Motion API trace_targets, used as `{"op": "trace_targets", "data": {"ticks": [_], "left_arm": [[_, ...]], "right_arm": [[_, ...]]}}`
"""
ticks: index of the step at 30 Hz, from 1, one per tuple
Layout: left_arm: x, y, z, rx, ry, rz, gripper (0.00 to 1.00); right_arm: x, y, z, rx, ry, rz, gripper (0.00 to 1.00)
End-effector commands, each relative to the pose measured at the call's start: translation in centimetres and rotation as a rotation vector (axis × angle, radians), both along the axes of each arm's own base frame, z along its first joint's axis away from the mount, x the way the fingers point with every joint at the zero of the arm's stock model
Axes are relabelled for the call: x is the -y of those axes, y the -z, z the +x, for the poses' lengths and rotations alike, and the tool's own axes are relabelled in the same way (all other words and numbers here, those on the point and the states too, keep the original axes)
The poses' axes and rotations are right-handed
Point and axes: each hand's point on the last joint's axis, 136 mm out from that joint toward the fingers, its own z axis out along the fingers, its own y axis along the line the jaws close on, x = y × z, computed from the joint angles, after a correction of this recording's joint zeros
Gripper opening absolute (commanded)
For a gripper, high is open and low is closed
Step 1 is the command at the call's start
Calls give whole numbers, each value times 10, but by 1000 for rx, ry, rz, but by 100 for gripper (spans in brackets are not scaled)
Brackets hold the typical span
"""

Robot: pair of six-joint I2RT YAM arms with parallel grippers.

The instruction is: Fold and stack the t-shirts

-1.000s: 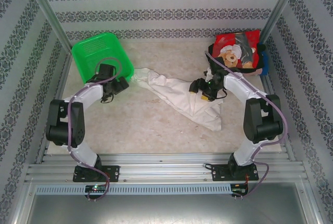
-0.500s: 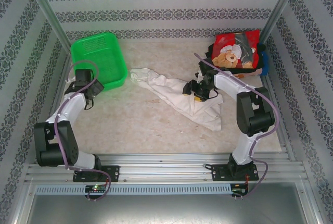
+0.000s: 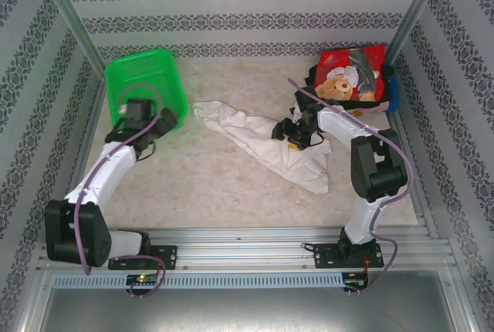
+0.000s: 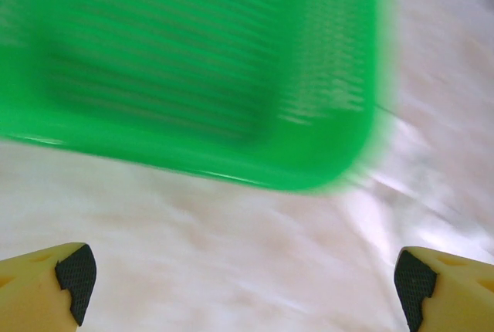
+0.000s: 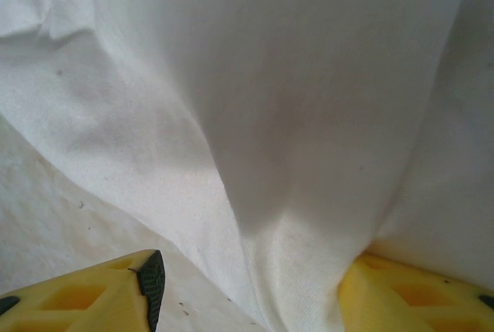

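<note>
1. Over the table from above, a folded stack topped by the red teddy-bear shirt (image 3: 349, 76) sits far right. The white t-shirt (image 3: 262, 143) lies crumpled mid-table, yet to be folded, with the right gripper (image 3: 290, 134) on it.
2. At the left wrist, the left gripper (image 4: 239, 278) gapes wide and empty. The green basket (image 4: 193, 77) ahead may crowd spreading.
3. At the right wrist, the jaws stand parted astride a shirt ridge (image 5: 270, 116), apparently unclamped.

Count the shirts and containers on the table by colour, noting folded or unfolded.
White t-shirt, unfolded: 1
Red teddy-bear t-shirt, folded: 1
Black t-shirt, folded: 1
Blue t-shirt, folded: 1
Green basket: 1
Total: 5
</note>
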Motion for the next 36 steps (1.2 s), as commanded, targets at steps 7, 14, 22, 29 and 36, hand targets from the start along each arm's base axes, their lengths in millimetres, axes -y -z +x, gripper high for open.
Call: {"op": "trace_targets", "data": {"ticks": [7,14,22,29,36], "left_arm": [[129,23,92,-1,195,-290,81],[58,74,108,-134,19,-134,52],[-16,88,81,-191,-83,-44,52],[25,60,95,-78,42,-136,63],[87,3,90,85,275,-137,87]], "right_arm": [[1,-7,8,34,1,-3,61],[-1,-8,11,44,14,5,58],[-7,0,13,26,14,-6,31],[-21,-42,43,165,12,68,0],[-44,-160,80,402,-17,257,0]]}}
